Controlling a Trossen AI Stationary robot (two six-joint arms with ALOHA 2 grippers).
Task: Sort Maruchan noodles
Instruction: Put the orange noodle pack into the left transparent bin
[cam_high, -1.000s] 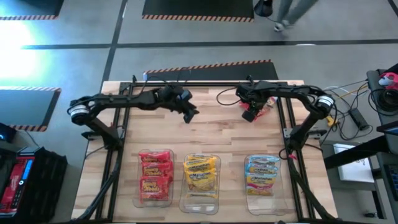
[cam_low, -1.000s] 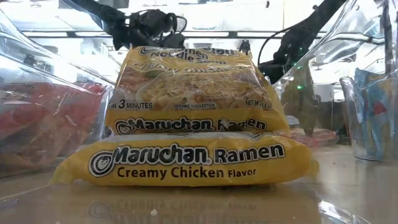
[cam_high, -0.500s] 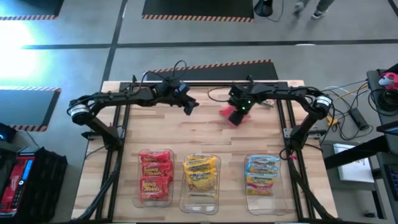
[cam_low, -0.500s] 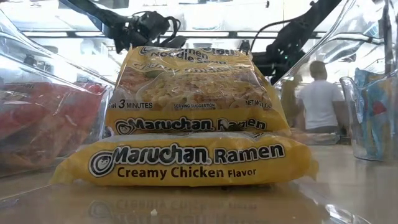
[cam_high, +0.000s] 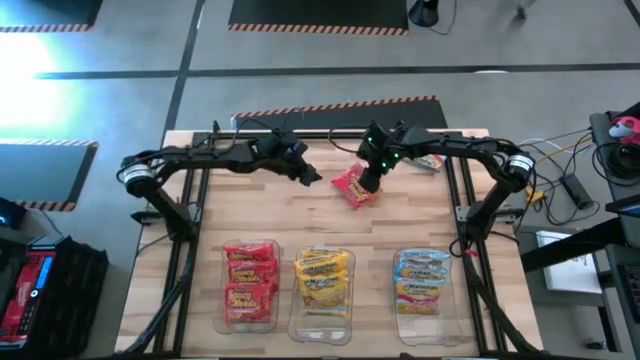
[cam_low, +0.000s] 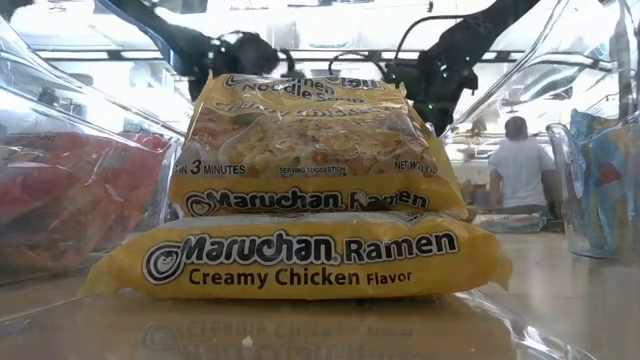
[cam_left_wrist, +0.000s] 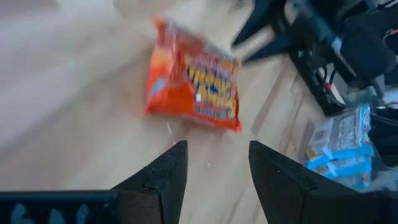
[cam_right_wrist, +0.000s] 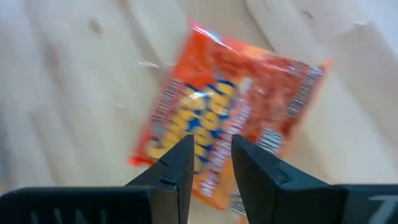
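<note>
Red noodle packet (cam_high: 352, 186): on counter (cam_high: 420, 215) at twelve o'clock of yellow bin, shifted leftward from far right corner, now apart from right hand (cam_high: 368, 182), fingers narrowly parted, holding nothing. Left hand (cam_high: 311, 177) at nine o'clock, half open, empty. Likely handover toward red bin
</note>
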